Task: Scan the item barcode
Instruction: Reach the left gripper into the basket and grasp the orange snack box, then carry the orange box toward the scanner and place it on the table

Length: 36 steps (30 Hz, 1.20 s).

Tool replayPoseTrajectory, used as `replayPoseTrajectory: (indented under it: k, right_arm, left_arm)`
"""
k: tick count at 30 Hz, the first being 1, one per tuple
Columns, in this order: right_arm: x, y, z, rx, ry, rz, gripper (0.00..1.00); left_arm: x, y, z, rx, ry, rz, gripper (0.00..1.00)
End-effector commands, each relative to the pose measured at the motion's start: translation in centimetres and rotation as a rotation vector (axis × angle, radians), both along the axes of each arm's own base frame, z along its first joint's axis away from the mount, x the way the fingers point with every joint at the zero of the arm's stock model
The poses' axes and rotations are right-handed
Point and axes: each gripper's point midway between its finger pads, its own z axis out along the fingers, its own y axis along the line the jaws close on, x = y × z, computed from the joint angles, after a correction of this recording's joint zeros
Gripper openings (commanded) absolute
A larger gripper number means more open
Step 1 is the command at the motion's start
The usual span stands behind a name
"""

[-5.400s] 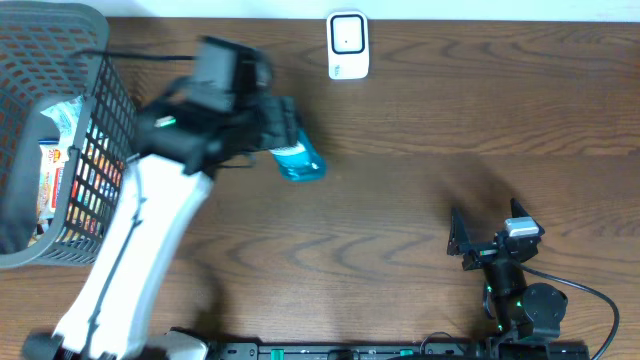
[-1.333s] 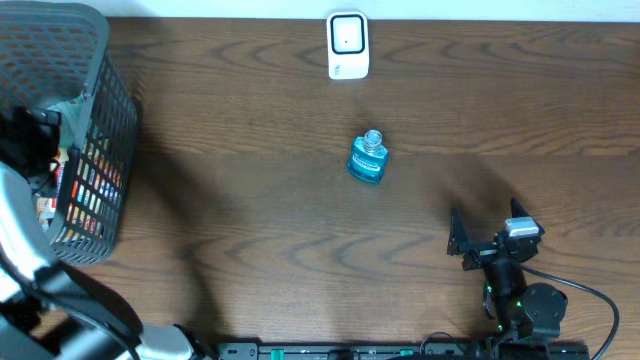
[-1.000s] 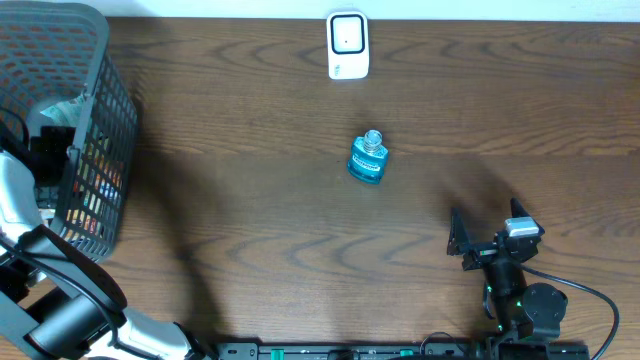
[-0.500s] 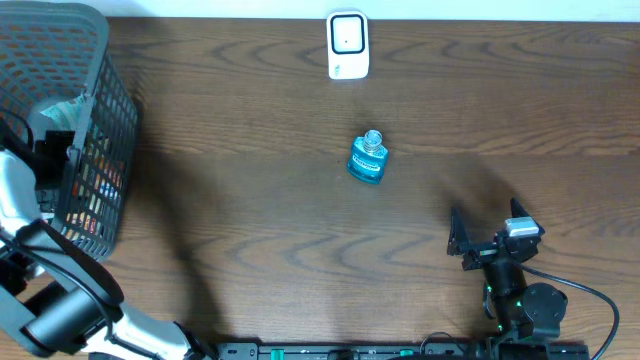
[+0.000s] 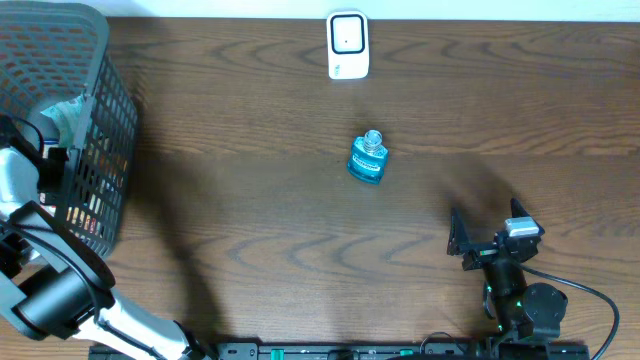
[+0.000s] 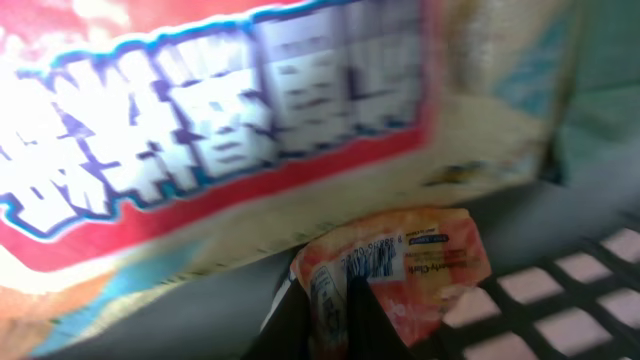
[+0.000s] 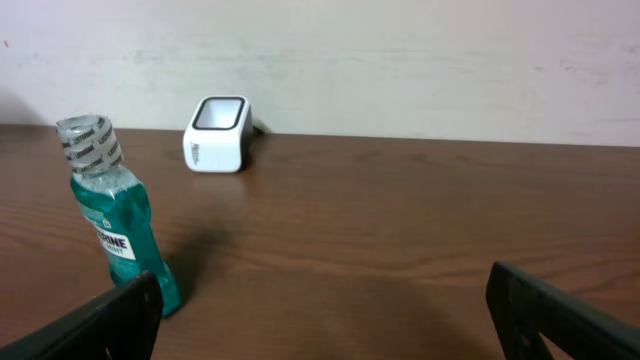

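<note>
Your left gripper (image 6: 325,322) is clenched on one corner of the orange packet (image 6: 400,265), down inside the basket (image 5: 100,70). That thin pinch may slip, or the packet may snag on the big bag (image 6: 200,120) as you lift. Your right gripper (image 5: 485,228) rests wide, empty.

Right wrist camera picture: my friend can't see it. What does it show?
A teal bottle stands upright at the left on a brown table, with a white scanner behind it near the wall. The right tool is wide open and empty, its dark fingers at the bottom corners.
</note>
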Motion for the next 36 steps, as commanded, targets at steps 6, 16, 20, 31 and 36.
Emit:
replayPoseTrajectory:
  k: [6,16,20,31,36]
  right_arm:
    - [0.0,-0.1,-0.1,0.013,0.004,-0.009,0.99]
    - [0.0,-0.1,-0.1,0.013,0.004,-0.009,0.99]
    - [0.0,-0.1,-0.1,0.013,0.004,-0.009,0.99]
    - [0.0,-0.1,-0.1,0.013,0.004,-0.009,0.99]
    - [0.0,-0.1,-0.1,0.013,0.004,-0.009,0.99]
  left_arm:
    - [1.9,2.2,16.6,0.281,-0.332,0.008,0.07]
    - [-4.7,-3.7,34.7,0.646,-0.666,0.036,0.08]
    - [-4.9,-10.8,35.7,0.614,-0.732,-0.172,0.07]
    - [-4.1,-26.8,20.8,0.467,-0.381,-0.772,0.07]
    - [-3.5,-31.7,12.2,0.352,-0.235,-0.795,0.07]
